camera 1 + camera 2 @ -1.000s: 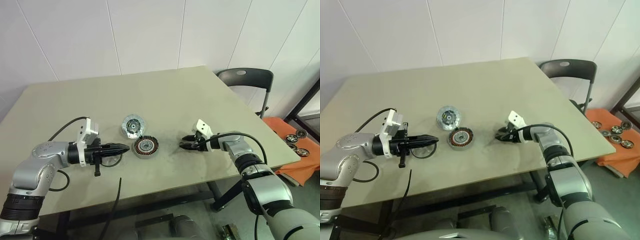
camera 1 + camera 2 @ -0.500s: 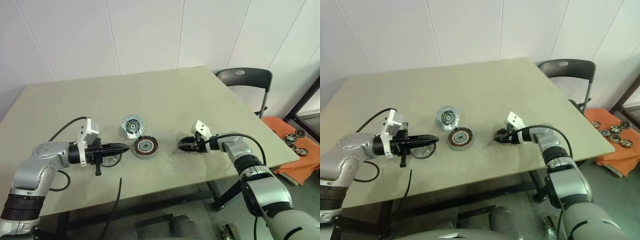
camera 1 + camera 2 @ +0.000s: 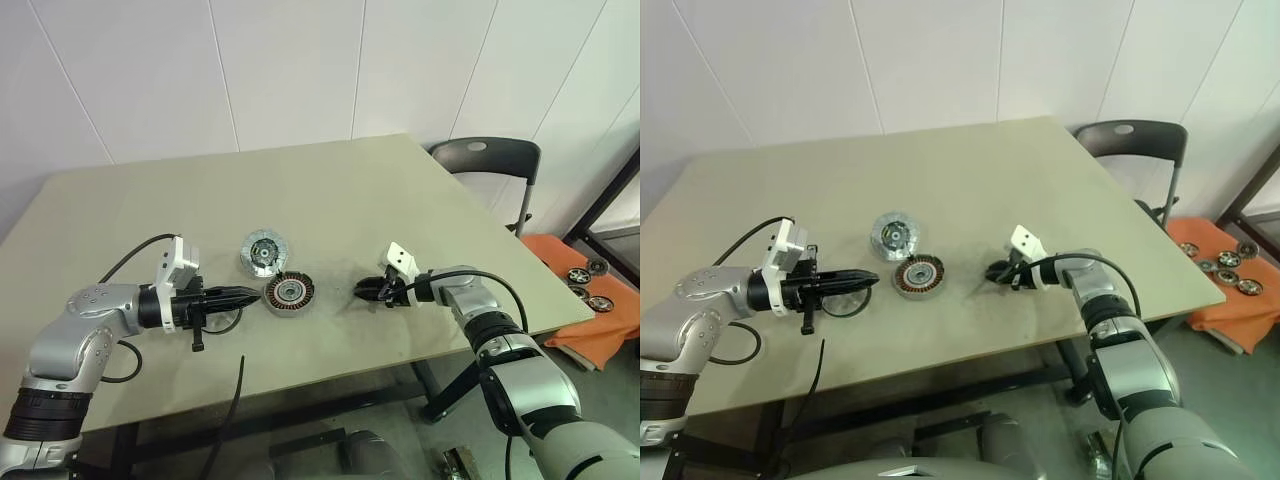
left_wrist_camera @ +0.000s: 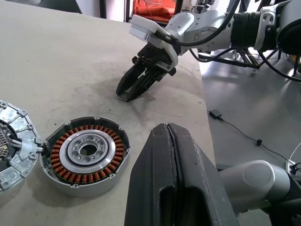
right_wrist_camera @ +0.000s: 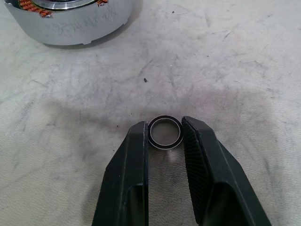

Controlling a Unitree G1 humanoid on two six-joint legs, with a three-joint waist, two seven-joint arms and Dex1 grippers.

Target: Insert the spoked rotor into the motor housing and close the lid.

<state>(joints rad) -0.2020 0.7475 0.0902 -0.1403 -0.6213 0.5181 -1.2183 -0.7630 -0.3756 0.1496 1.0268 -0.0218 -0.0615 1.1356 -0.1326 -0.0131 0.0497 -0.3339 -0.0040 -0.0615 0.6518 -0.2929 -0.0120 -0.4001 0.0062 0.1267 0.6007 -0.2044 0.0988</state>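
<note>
The motor housing point(image 3: 289, 292), a ring of copper windings around a silver centre, lies mid-table with its open side up. Just behind it to the left lies the silver lid point(image 3: 265, 250). My left gripper point(image 3: 255, 293) is shut and empty, level, its tip just left of the housing. A thin black rim point(image 3: 228, 322) on the table under that gripper looks like the spoked rotor, mostly hidden. My right gripper point(image 5: 164, 134) is right of the housing, low on the table, its fingertips pressed on both sides of a small black ring point(image 5: 165, 132).
The table's point(image 3: 420, 190) right edge is close behind my right arm. A dark chair point(image 3: 487, 158) stands beyond it. An orange surface point(image 3: 575, 255) with several more motor parts is at the far right. A black cable point(image 3: 232, 400) hangs off the front edge.
My right gripper's fingers have closed in onto the small ring. Both arms have stayed where they were, and the left gripper is still shut.
</note>
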